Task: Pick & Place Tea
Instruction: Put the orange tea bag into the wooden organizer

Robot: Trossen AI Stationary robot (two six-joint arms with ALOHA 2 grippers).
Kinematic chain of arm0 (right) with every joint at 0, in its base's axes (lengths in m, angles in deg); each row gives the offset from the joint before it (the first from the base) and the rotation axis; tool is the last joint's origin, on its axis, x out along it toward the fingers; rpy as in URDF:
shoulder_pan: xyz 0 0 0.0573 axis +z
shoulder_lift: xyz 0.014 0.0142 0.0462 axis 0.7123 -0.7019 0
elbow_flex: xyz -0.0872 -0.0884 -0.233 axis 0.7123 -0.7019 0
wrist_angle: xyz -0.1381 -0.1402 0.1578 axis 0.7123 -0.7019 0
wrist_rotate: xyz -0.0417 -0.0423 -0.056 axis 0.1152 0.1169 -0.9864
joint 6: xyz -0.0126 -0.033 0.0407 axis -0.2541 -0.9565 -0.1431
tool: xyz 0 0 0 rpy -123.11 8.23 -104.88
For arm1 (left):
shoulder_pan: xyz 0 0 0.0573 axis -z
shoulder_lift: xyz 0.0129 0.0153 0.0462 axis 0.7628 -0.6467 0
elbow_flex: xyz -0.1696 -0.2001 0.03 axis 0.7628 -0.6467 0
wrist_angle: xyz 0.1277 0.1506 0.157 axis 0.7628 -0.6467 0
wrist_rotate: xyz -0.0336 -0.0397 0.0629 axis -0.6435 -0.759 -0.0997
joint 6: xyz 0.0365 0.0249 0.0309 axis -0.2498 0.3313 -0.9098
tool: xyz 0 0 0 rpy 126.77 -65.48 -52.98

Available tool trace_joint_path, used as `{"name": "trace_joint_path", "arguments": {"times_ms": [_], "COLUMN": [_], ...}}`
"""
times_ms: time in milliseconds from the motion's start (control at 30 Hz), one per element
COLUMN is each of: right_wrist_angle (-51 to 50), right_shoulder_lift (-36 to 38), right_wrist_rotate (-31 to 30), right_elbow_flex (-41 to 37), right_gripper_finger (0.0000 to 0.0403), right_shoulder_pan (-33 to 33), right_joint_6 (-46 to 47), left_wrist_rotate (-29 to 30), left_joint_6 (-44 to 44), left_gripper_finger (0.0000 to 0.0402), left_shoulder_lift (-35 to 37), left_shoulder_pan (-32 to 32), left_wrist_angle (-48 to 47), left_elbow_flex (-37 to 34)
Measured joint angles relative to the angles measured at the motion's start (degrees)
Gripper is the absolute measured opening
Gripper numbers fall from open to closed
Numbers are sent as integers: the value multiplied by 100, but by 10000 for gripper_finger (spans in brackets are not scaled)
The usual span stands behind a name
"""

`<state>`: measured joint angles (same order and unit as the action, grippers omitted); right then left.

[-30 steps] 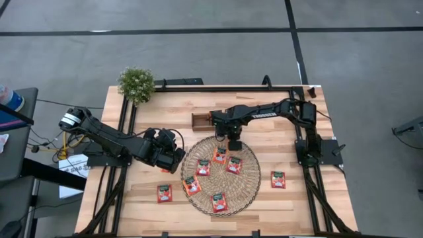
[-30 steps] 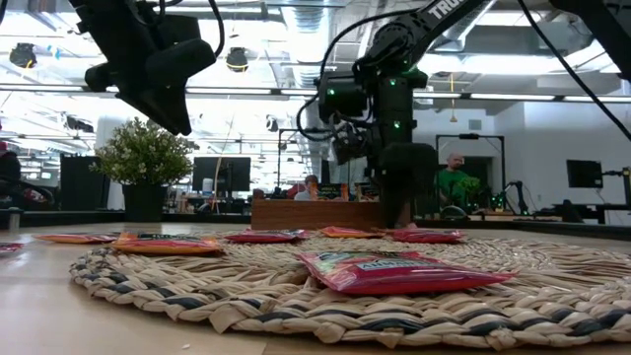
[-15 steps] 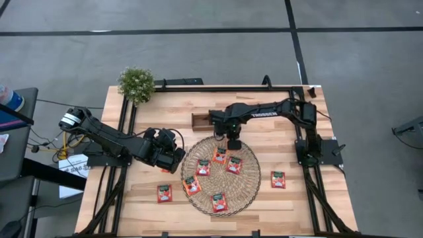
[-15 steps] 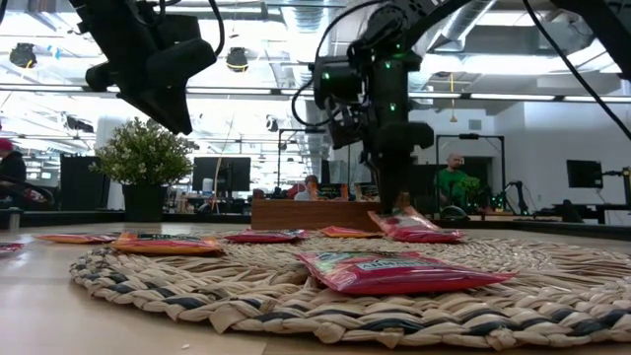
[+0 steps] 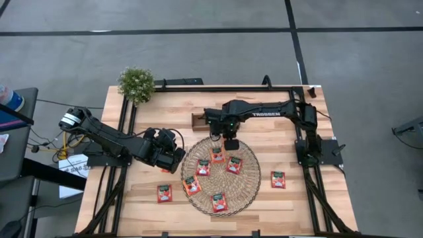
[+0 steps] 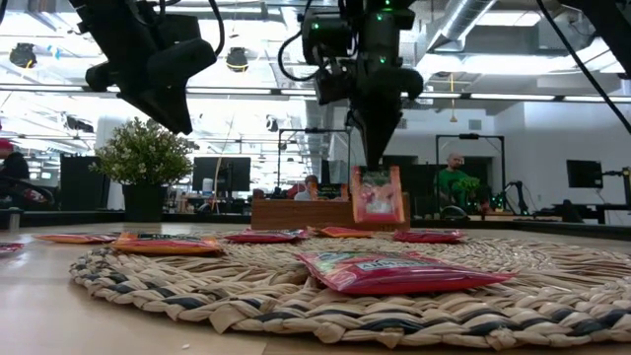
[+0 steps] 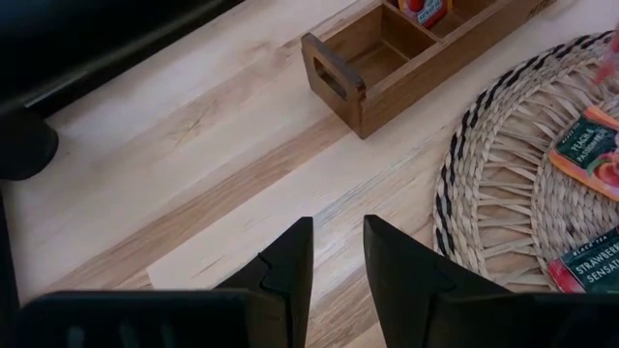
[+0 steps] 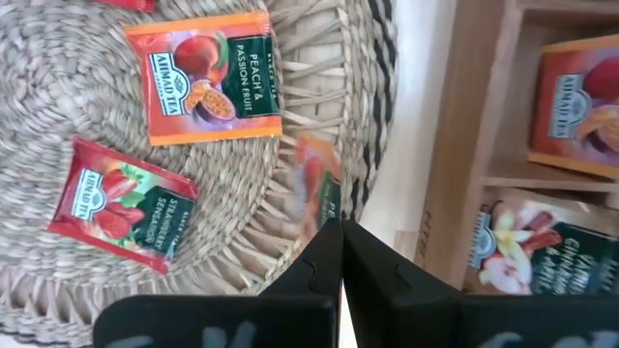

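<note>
The right gripper [image 6: 378,163], its arm lettered "TROSSEN" and stretched across the table [image 5: 291,198], hangs above the far edge of the round woven mat [image 5: 221,173], jaws pinched on the top edge of a tea sachet [image 6: 377,194] that dangles upright just in front of the wooden tray [image 6: 296,212]. On the mat below, one sachet reads "AHMAD TEA, PEACH & PASSION FRUIT" [image 8: 207,79]; a red one [image 8: 123,213] appears to read "STRAWBERRY SENSATION", though its print is small. More sachets lie in the tray's compartments [image 8: 576,104]. Three others rest on bare table, two left of the mat [image 5: 164,193] [image 5: 278,179] and one right. The left gripper [image 7: 337,253] waits raised beside the mat's left rim, jaws narrowly parted and empty. A potted plant [image 5: 136,84] stands at the far-left corner
</note>
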<state>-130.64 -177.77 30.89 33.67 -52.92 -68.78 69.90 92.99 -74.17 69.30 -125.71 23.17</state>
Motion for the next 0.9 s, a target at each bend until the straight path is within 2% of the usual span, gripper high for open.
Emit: {"name": "trace_joint_path", "arguments": {"times_ms": [133,467,900], "right_wrist_angle": [-169,-174,380], "right_shoulder_lift": [2,4,-91], "right_wrist_rotate": [-66,-684,-909], "right_elbow_flex": [295,1106,1185], "right_gripper_finger": [0,0,0], "right_shoulder_pan": [-1,-282,-845], "right_joint_6": [-42,-423,-944], "left_wrist_rotate": [27,81,119], "left_joint_6": [0,-2,-2], "left_gripper_finger": [87,87,87], "left_shoulder_lift": [0,0,0], "left_shoulder_pan": [0,-2,0], "left_wrist_angle": [0,1,76], "left_elbow_flex": [0,0,0]}}
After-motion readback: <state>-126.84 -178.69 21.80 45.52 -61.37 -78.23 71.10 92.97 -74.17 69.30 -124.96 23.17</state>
